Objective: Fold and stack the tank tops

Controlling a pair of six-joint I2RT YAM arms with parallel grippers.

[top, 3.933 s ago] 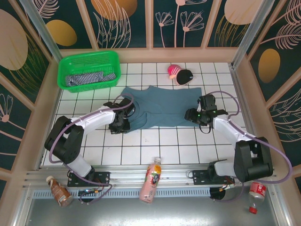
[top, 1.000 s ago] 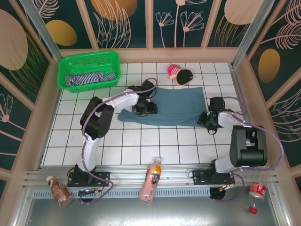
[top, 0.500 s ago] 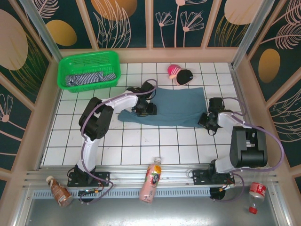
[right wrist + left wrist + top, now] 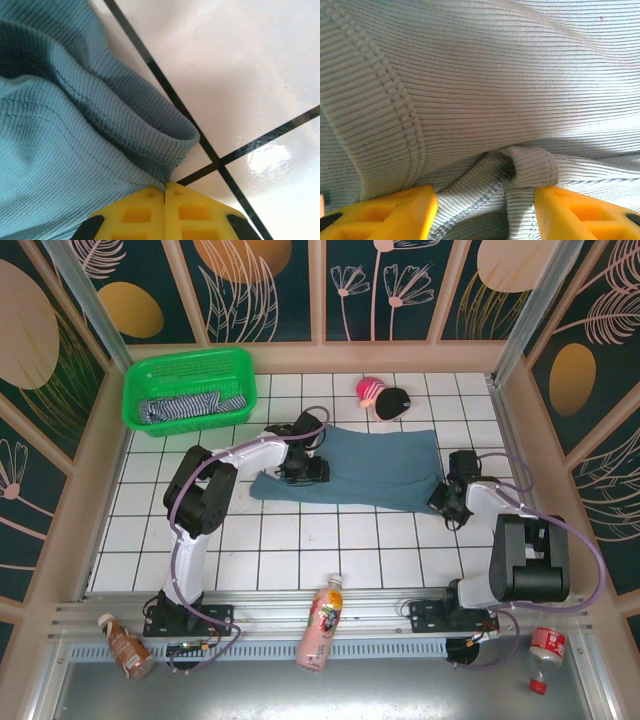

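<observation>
Since the dusty blue-grey ribbed cloth tank top point(image 4: 375, 465) lies long-axis left-right on the white tiled bench point(image 4: 300, 540), I've the right claw point(image 4: 443, 500) clenched, seemingly nipping its right near corner; left claw point(image 4: 302, 468) released, straddling its left end.

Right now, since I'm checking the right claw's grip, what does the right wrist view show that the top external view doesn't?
Right wrist view: the right claw is shut, its yellow tips together on the ribbed hem of the blue-grey tank top, which lifts off the white tile there. Top external view: the top's whole spread across the table, the left claw at its left end, and the striped tank top in the green basket. Both: the right claw at the blue-grey top's near right corner.
</observation>
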